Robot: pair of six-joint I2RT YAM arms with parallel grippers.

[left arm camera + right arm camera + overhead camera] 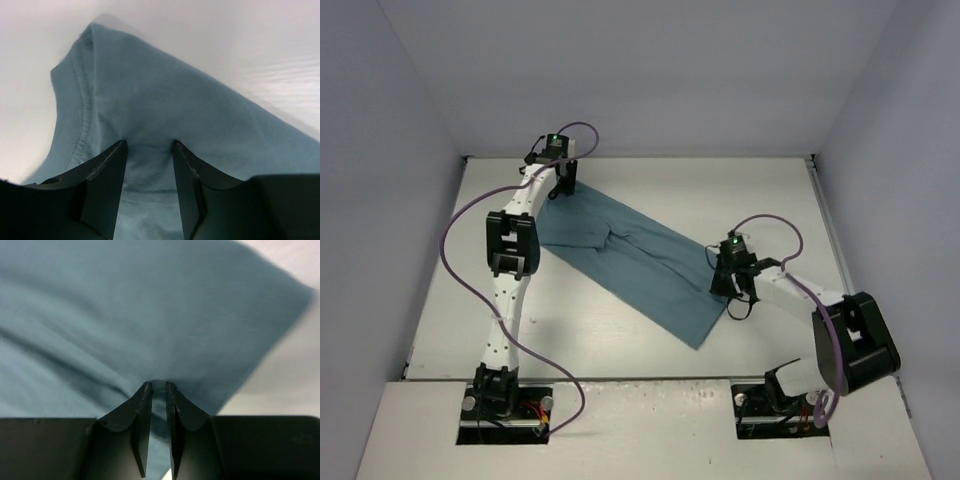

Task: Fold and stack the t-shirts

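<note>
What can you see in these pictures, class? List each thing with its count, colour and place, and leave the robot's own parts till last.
t-shirt: one, teal, lying as a long strip slanting across the table from far left to near right.
table: one, white, under the shirt and both arms.
walls: three, pale grey, at the far, left and right sides.
cables: two, purple, one looping beside each arm.
left arm: one, white and black, reaching to the shirt's far left end.
right arm: one, white and black, reaching to the shirt's near right end.
left fingers: two, black, open on the cloth.
right fingers: two, black, slightly parted on the cloth.
</note>
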